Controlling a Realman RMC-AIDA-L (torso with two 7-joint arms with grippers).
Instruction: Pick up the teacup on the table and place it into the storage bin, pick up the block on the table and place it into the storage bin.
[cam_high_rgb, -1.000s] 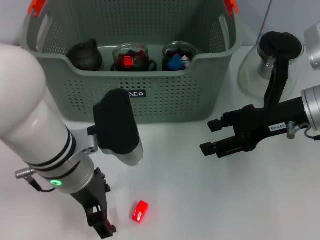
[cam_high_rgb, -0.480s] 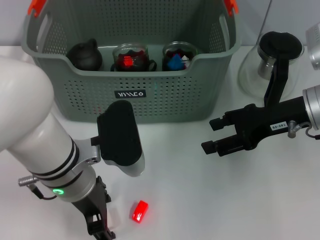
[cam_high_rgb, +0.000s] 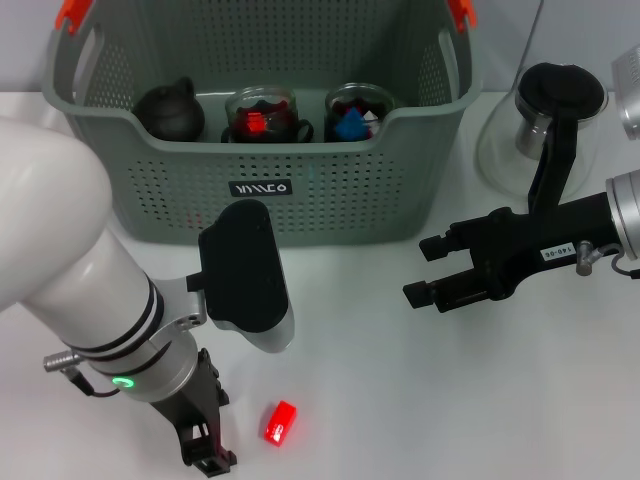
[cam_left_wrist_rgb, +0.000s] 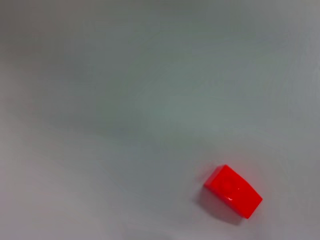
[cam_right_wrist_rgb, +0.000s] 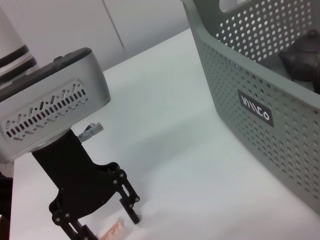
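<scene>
Near the table's (cam_high_rgb: 400, 400) front edge, the red block (cam_high_rgb: 280, 421) lies flat on the white surface, just beside the left gripper (cam_high_rgb: 203, 450), which points down with its fingers spread and holds nothing. Toward the right edge, the right gripper (cam_high_rgb: 422, 270) hovers with its jaws apart and empty. At the back edge stands the storage bin (cam_high_rgb: 330, 190), holding a dark teapot (cam_high_rgb: 171, 110) and two glass teacups (cam_high_rgb: 262, 113).

The surface (cam_high_rgb: 400, 400) is viewed from above; the block (cam_left_wrist_rgb: 232, 191) is imaged closely by the left wrist; the storage bin (cam_right_wrist_rgb: 260, 100) is shared with the right wrist view.
</scene>
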